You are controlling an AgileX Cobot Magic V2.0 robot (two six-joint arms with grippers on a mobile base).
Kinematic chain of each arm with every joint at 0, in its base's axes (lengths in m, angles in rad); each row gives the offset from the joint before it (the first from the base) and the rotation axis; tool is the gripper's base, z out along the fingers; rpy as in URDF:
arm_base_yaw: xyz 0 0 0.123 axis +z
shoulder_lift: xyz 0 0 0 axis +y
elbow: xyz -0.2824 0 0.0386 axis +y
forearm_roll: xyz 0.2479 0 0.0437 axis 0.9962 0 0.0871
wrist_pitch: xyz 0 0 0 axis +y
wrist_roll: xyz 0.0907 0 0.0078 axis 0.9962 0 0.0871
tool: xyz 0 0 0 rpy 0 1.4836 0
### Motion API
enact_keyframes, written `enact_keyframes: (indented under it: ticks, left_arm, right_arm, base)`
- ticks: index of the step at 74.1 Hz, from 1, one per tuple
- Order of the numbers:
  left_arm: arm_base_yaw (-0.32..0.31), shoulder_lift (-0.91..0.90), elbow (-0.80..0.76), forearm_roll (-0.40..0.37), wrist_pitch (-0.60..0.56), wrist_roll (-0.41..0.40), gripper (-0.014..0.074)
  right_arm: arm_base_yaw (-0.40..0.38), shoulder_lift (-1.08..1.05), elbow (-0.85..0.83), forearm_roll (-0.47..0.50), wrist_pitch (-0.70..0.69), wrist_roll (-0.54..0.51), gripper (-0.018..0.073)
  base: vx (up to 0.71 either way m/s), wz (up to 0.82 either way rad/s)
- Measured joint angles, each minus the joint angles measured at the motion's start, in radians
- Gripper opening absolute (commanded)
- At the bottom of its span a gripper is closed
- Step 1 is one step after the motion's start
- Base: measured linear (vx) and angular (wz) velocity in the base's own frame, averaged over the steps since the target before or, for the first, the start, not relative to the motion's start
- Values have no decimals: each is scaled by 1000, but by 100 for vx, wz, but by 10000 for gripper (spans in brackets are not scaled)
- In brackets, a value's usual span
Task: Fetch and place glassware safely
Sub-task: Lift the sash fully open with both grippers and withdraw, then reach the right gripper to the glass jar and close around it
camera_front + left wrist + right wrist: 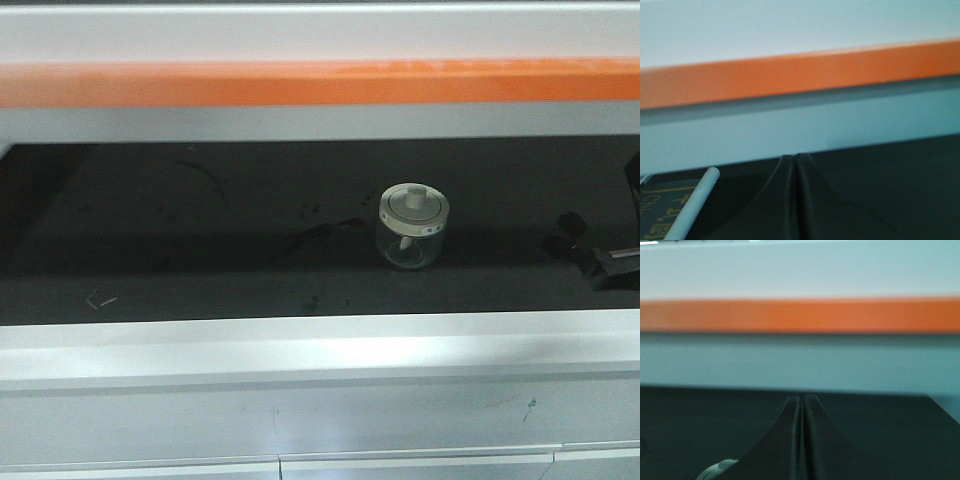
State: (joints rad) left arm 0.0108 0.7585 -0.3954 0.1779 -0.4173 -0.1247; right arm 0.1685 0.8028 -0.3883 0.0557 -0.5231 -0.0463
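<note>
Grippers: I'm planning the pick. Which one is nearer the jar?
The right gripper: a pale rim, probably the glass jar's lid, shows beside it; the left gripper's view shows none.

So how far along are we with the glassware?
Nothing looks done: the glass jar stands upright on the black surface, lid on, untouched. In hand: nothing; the left end effector and right end effector are both shut and empty. Remaining: open one, grasp the jar, lift and place it.
</note>
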Motion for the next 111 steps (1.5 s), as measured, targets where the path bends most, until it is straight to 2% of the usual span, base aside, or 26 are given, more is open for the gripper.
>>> enact_keyframes:
  ticks: [20,31,43,51,66,82,90,101,111]
  left_arm:
    - [-25,-169,0,20,216,-39,-7]
    - [-28,-252,0,20,381,-42,-7]
    - [-29,-348,5,20,527,-41,-7]
    - [-29,-445,66,12,532,-41,-7]
    - [-29,-599,214,8,547,-41,-7]
    - [-29,-622,221,8,556,-41,-7]
    - [-29,-622,221,-16,560,-43,-7]
    - [-29,-622,221,-37,568,-45,-7]
    - [-29,-622,221,-40,568,-45,-7]
  right_arm:
    - [0,-147,0,-6,246,21,-1]
    - [0,-236,0,-9,422,21,-1]
    - [0,-309,0,-11,533,-8,-1]
    - [0,-351,17,-15,568,-36,-1]
    - [0,-422,152,-5,561,-40,-1]
    - [0,-434,171,1,554,-40,4]
    - [0,-434,171,1,542,-40,20]
    - [0,-434,171,-1,523,-41,82]
    - [0,-419,171,-3,517,-59,203]
  base:
    - [0,0]
    - [0,0]
    - [0,0]
    - [0,0]
    - [0,0]
    - [0,0]
    - [0,0]
    - [0,0]
    - [0,0]
